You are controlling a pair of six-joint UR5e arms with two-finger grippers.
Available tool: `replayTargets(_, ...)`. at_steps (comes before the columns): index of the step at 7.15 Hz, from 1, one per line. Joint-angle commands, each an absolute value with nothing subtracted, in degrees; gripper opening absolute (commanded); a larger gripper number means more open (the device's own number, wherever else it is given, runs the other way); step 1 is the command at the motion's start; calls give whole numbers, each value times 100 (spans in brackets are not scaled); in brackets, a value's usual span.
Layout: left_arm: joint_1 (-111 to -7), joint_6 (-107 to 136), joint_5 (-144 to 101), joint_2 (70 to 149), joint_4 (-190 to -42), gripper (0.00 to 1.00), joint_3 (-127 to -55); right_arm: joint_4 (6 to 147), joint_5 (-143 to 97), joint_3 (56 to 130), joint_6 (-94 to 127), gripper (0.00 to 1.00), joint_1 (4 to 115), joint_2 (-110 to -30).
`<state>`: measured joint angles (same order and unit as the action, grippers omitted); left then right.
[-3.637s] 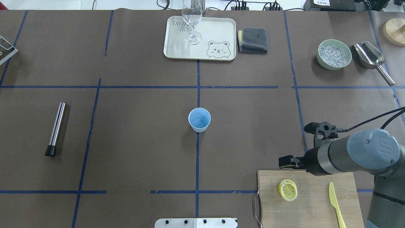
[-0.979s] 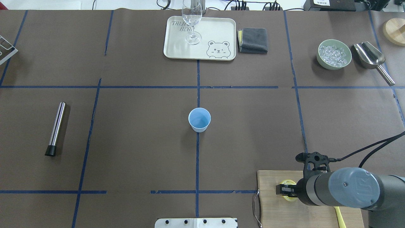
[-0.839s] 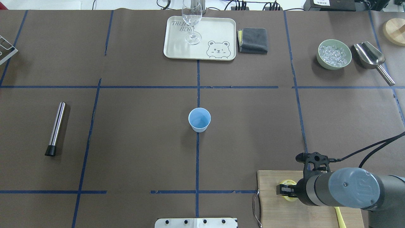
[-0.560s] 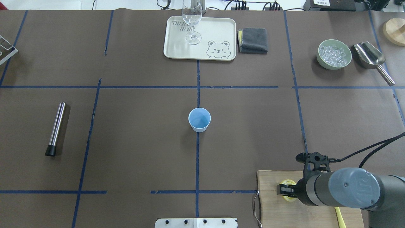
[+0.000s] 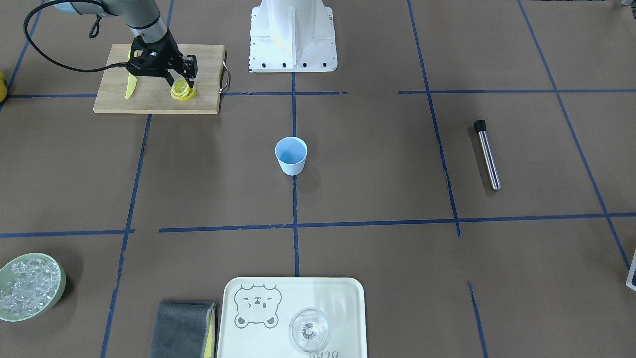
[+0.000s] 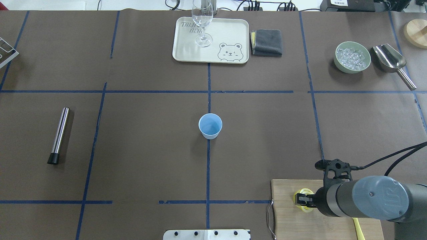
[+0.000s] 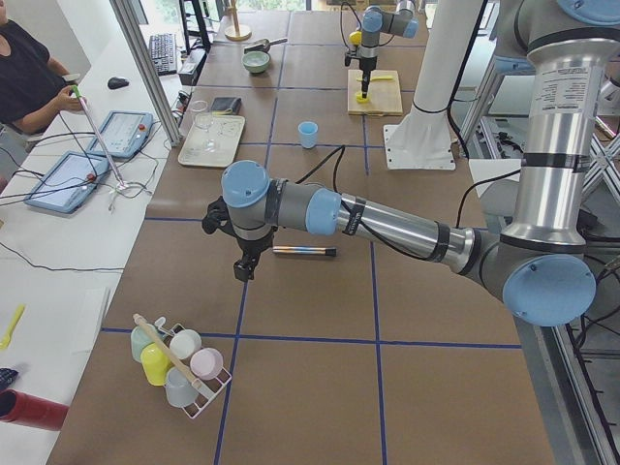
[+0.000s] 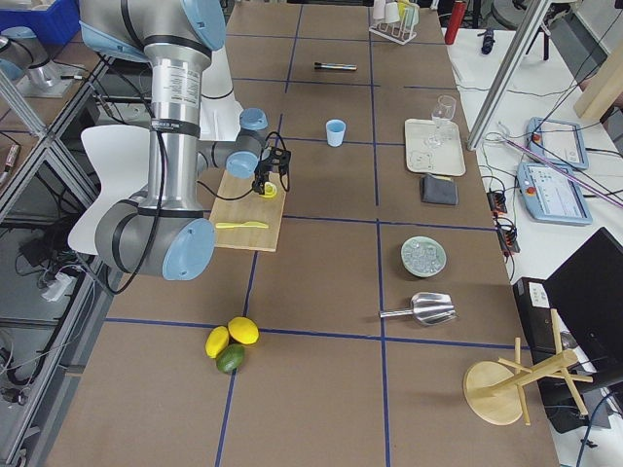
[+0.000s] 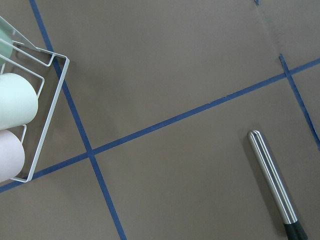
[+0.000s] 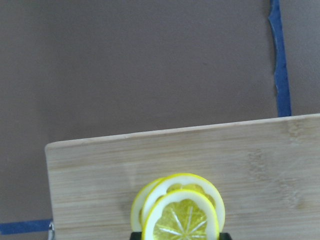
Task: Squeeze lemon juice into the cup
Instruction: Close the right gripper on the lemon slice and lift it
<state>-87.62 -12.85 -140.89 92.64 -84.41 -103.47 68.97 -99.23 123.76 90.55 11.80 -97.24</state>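
Observation:
A stack of thin lemon point(image 10: 181, 222) slices lies on the wooden cutting board point(image 6: 287, 213) at the near right. My right gripper point(image 6: 303, 200) is down at the stack, its fingers against the front slice on both sides, closing on it. From across the table the lemon point(image 5: 184, 92) shows just under the right gripper point(image 5: 182, 79). The light-blue cup point(image 6: 210, 126) stands upright and empty at the table's centre, far from both grippers. My left gripper point(image 7: 245, 269) hangs above the table's left end; I cannot tell whether it is open or shut.
A yellow knife point(image 6: 357, 226) lies on the board behind my right arm. A steel rod point(image 6: 60, 133) lies at the left. At the back are a tray point(image 6: 186, 50) with a glass point(image 6: 202, 23), a grey cloth point(image 6: 267, 41), a bowl of ice point(image 6: 352, 57) and a scoop point(image 6: 390, 60).
My right arm came down from above the board's far edge onto the lemon slices. Its fingers have since narrowed around the slice and the wrist has shifted slightly right. The cup has not moved.

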Motion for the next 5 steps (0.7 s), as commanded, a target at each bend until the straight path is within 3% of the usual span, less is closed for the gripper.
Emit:
replayTargets(1,-8763,-1292,-14089,9264,-8429,100,-10380,6899,-9923,12480,9062,57,1187,-9782)
replayTargets(5,-8771,-1292,-14098,9229,-8411,100,-10450,6899,-9923,12690,9053,58,1291,-9826)
